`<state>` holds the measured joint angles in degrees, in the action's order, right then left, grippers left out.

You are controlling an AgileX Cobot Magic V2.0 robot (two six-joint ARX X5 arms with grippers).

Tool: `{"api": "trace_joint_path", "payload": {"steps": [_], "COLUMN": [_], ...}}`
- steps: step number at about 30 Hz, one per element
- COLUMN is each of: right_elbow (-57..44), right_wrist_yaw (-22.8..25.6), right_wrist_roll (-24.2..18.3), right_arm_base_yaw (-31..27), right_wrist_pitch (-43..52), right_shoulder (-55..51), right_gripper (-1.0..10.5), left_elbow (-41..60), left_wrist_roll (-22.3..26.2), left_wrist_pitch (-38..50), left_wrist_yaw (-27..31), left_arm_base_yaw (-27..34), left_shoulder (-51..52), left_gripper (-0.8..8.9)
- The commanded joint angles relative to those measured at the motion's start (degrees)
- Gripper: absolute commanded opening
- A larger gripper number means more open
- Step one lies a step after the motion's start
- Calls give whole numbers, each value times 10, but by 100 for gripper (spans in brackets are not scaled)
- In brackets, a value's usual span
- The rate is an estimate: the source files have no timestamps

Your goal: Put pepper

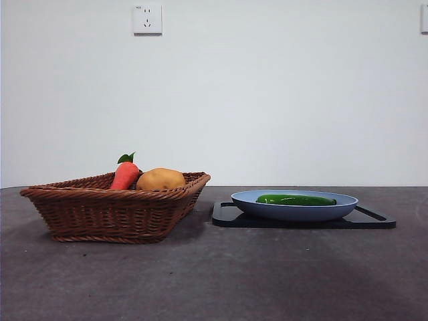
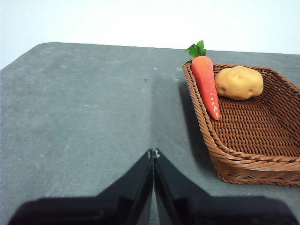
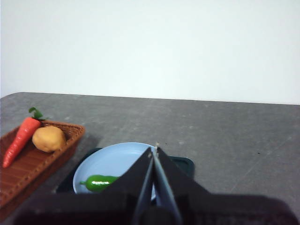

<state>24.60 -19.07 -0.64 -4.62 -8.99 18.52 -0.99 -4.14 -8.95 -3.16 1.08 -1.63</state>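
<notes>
The green pepper (image 1: 295, 199) lies in the blue plate (image 1: 294, 208) on a black tray (image 1: 374, 221), right of the wicker basket (image 1: 107, 210). In the right wrist view the pepper (image 3: 98, 182) shows on the plate (image 3: 117, 161), partly hidden behind my right gripper (image 3: 153, 149), which is shut, empty and held back from the plate. My left gripper (image 2: 153, 152) is shut and empty over the bare table, apart from the basket (image 2: 243, 136). Neither gripper shows in the front view.
The basket holds an orange carrot (image 1: 125, 175) with green leaves and a tan potato (image 1: 160, 179); both also show in the left wrist view, carrot (image 2: 208, 86) and potato (image 2: 238, 82). A wall socket (image 1: 147, 19) is on the back wall.
</notes>
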Motion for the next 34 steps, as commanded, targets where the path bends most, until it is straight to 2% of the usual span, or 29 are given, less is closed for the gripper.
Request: {"api": "trace_joint_path", "payload": {"steps": [1, 6, 17, 26, 34], "right_elbow": [-45, -123, -233, -242, -241], "right_wrist_yaw": [3, 32, 30, 30, 30], "right_wrist_roll": [-5, 0, 17, 27, 40], "right_arm_base_yaw": [-4, -6, -6, -6, -6], "right_wrist_pitch": [23, 35, 36, -3, -1], "right_shoulder": [-36, -95, -161, -184, -186], "right_gripper": [10, 10, 10, 10, 10], "left_elbow": [6, 6, 6, 6, 6], "left_wrist_roll": [-2, -2, -2, -2, -2], "left_wrist_pitch": [5, 6, 5, 5, 6], "left_wrist_yaw": [0, 1, 0, 1, 1], "left_arm_base_yaw": [2, 2, 2, 2, 2], "left_shoulder": [2, 2, 2, 2, 2], "left_gripper": [8, 8, 8, 8, 8]}}
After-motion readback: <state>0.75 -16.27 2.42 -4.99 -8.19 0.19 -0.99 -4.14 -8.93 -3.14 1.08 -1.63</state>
